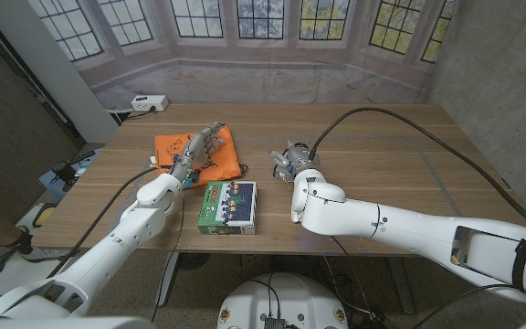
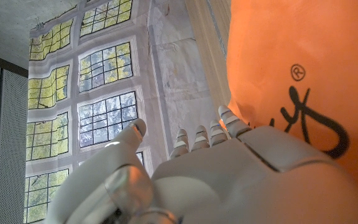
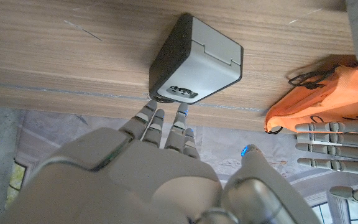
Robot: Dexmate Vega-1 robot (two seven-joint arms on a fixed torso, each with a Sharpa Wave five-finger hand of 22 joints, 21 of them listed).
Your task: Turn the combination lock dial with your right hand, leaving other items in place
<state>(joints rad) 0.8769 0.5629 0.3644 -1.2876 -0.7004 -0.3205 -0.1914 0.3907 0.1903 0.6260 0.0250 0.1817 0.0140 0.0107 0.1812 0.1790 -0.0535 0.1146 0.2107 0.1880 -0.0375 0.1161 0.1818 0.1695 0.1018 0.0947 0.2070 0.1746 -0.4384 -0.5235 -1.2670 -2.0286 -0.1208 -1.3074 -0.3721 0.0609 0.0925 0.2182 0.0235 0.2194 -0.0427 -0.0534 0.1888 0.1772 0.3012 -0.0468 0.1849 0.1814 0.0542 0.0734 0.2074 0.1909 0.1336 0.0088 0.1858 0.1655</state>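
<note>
Behind the brown wood-grain desk hangs a printed backdrop of leaded windows. On the desk sit three items: a small grey box-shaped combination lock with a black end face and a row of dials, an orange fabric drawstring bag with black lettering, and a green-and-white printed carton. The combination lock lies near the middle of the desk, to the right of the bag and beyond the carton; in the head view the right robot hand hides most of it. In the right wrist view, the fingertips of the right robot hand reach the dial face; contact appears made or imminent, though the frame does not settle which. The fingers are extended and close together, holding nothing. The left robot hand hovers above the orange bag with its fingers apart and nothing in its grasp. Judged from these positions, the approach is complete and the dial rotation remains to be done. The bag and carton appear undisturbed. Whether any dial has been turned cannot be determined.
</note>
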